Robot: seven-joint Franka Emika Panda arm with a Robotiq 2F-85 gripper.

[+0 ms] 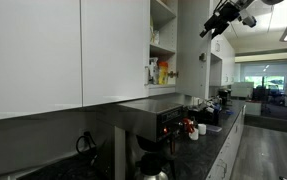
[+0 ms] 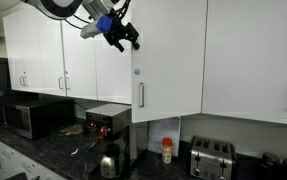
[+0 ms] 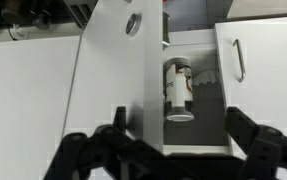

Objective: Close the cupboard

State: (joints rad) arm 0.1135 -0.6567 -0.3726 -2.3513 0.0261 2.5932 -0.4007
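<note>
An office kitchenette: glossy white wall cabinets (image 2: 243,50), dark speckled stone counter (image 1: 198,152), silver metal toaster (image 2: 211,158), black boxy microwave (image 2: 28,118).

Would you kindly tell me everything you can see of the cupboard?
The cupboard is a tall white wall cabinet set among similar cabinets. It stands open: in an exterior view its white shelves show, with a yellow container on one. Its flat, glossy door is swung out, and the wrist view shows a round fitting near one end. The open gripper is close to the door; contact cannot be judged.
</note>
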